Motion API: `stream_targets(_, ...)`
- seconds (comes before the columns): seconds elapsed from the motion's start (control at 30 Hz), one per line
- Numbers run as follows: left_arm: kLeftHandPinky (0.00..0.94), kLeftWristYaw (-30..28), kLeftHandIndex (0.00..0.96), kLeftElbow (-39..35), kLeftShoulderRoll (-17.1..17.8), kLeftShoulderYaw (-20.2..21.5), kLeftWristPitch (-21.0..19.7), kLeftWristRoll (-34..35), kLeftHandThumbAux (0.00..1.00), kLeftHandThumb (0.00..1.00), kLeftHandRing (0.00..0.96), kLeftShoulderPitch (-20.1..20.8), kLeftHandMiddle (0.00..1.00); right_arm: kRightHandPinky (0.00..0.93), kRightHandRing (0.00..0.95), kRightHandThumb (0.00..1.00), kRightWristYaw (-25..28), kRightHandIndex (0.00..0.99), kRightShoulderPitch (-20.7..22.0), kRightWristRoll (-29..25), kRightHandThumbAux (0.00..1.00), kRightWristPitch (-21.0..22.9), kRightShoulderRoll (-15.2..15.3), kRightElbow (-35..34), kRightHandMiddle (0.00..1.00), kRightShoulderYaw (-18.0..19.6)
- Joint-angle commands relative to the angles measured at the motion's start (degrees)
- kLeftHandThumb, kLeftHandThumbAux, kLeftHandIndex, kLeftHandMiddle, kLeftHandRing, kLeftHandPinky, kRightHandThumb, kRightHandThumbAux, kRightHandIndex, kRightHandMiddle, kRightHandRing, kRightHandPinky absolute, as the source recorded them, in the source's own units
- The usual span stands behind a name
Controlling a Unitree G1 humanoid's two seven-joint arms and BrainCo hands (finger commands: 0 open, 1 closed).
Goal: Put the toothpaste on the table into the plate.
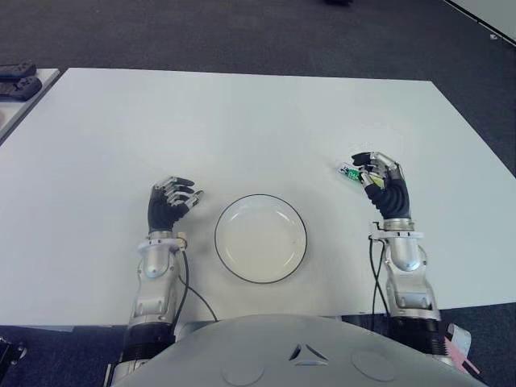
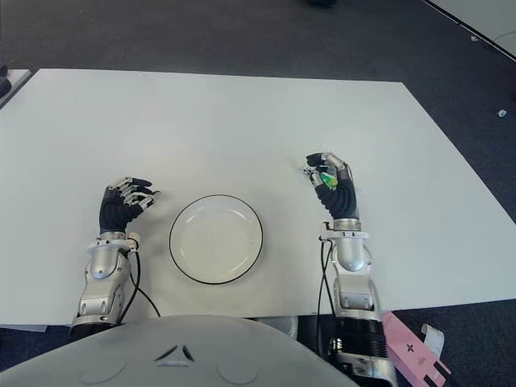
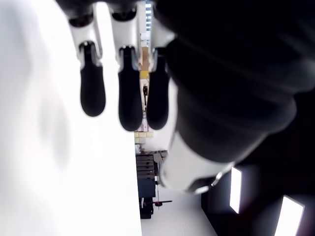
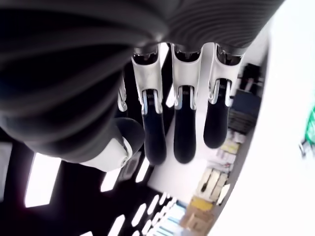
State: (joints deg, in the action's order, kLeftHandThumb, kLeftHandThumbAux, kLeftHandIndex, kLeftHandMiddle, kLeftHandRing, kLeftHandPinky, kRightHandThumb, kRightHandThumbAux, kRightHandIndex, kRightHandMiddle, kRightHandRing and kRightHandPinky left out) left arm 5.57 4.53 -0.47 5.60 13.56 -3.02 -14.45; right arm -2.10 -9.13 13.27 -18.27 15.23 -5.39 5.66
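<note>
Toothpaste: small green-and-white toothpaste tube [image 1: 350,172] lying on the plain white table [image 1: 242,121], at 2 o'clock from the plate, not yet lifted.
Right hand [image 1: 379,179]: over the tube, fingers [image 4: 183,123] extended and loosely curved, closed on nothing.
Left hand [image 1: 169,201]: at 9 o'clock of the plate, fingers [image 3: 129,88] relaxed, empty.
Plate: round white plate with a dark rim [image 1: 300,246], centre front, empty.
Step in hand: opening the right hand; best to pinch the tube across its width, lift clear, then carry toward 8 o'clock.
</note>
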Motion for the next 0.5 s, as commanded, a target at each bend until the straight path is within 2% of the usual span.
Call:
stream_targets(0.03, 0.54, 0.58, 0.525, 0.59, -0.27, -0.58, -0.77, -0.65, 0.998, 0.167, 0.524, 0.3, 0.479, 0.22, 0.245, 0.687, 2.3, 0.404, 3.54, 2.54, 0.725, 0.29, 4.85, 2.21, 0.243, 0.36)
stream_targets(0.13, 0.536, -0.04, 0.524, 0.8, -0.08, -0.57, -0.38, -0.47, 0.998, 0.148, 0.528, 0.06, 0.49, 0.12, 0.138, 0.543, 3.76, 0.206, 5.94, 4.37, 0.593, 0.53, 9.12, 4.48, 0.129, 0.85)
stream_targets(0.23, 0.538, -0.99, 0.528, 1.04, 0.27, -0.55, 0.2, 0.21, 0.998, 0.11, 0.533, -0.21, 0.503, 0.057, 0.064, 0.516, 3.87, 0.104, 6.16, 6.43, 0.49, 1.16, 11.02, 4.27, 0.056, 0.74)
stream_targets(0.33, 0.53, -1.37, 0.532, 1.11, 0.08, -0.41, 0.5, 1.03, 0.998, 0.093, 0.531, -0.3, 0.507, 0.018, 0.02, 0.52, 4.0, 0.041, 6.51, 7.99, 0.415, 2.32, 12.47, 3.94, 0.018, 0.55)
stream_targets(0.5, 0.523, -0.65, 0.534, 1.03, -0.35, -0.4, 0.21, 1.01, 0.998, 0.102, 0.519, 0.03, 0.494, 0.002, 0.003, 0.532, 4.09, 0.006, 8.88, 10.81, 0.325, 3.77, 14.84, 4.63, 0.002, -0.09)
